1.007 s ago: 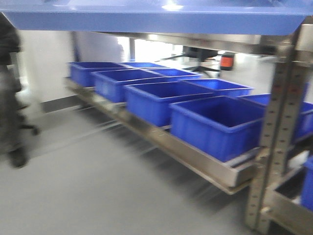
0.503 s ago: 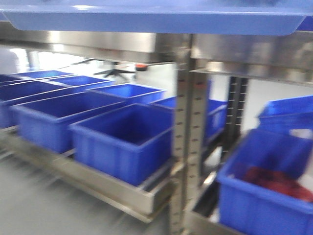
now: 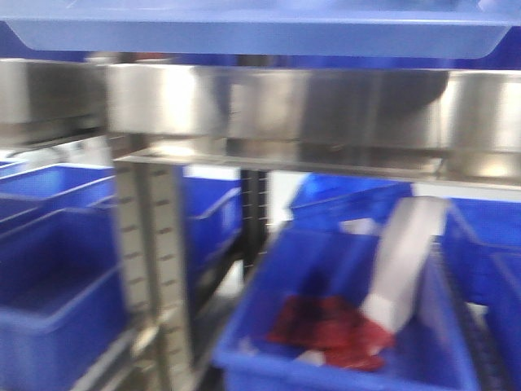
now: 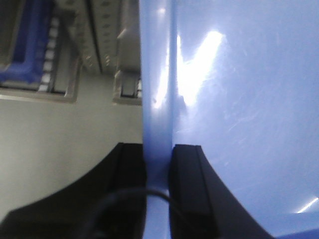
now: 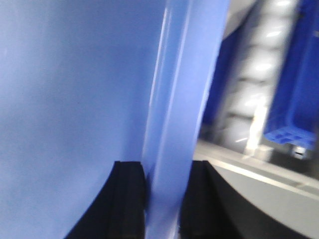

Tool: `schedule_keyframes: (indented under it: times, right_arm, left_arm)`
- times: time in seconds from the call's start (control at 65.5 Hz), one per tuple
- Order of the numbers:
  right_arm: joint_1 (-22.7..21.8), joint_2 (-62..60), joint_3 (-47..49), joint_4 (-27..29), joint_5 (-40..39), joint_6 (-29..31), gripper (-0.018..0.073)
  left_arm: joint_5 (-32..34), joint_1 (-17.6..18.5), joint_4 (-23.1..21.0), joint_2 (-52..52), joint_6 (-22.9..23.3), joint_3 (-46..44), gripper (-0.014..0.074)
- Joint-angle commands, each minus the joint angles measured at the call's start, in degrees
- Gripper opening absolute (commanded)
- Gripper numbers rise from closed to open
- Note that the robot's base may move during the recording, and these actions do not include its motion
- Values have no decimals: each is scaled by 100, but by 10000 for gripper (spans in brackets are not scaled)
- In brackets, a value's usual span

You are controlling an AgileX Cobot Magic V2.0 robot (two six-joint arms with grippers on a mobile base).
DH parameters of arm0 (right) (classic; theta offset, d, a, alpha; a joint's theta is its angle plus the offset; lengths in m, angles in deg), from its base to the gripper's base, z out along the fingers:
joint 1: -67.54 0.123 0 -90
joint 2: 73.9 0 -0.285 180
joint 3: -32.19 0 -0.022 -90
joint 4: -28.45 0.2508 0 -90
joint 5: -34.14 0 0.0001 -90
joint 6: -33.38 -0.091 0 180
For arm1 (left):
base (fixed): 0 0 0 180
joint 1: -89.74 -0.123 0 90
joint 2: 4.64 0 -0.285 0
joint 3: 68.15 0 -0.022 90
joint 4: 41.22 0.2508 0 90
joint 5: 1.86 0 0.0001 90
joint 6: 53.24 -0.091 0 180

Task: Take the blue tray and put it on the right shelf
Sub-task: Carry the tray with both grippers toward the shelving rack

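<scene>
The light-blue tray (image 3: 260,34) spans the top of the front view, held level above the shelf's shiny steel front rail (image 3: 277,106). In the left wrist view my left gripper (image 4: 157,164) is shut on the tray's left rim (image 4: 157,99), with a black finger on each side of it. In the right wrist view my right gripper (image 5: 162,184) is shut on the tray's right rim (image 5: 174,99) in the same way. The tray's glossy floor (image 4: 249,99) fills much of both wrist views (image 5: 70,89).
A perforated grey upright (image 3: 155,277) stands at lower left. Deep dark-blue bins sit on the lower level: one at left (image 3: 49,277), one at centre right (image 3: 326,358) holding red material (image 3: 326,326) and a white strip (image 3: 403,261). Grey floor shows in the left wrist view (image 4: 60,139).
The view has swung rightward along the rack: the row of bins slid off to the left, the upright moved left, and the steel rail now fills the width just under the held tray.
</scene>
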Motion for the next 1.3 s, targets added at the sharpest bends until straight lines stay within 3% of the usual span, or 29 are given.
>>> schedule_keyframes:
  times: [0.0,1.282]
  right_arm:
    - [-2,-217,154,-179,-252,142,57]
    - [-2,-217,154,-179,-252,142,57]
  left_arm:
    - [-460,45,-87,-261,-63,-153,-48]
    - [-460,45,-87,-261,-63,-153,-48]
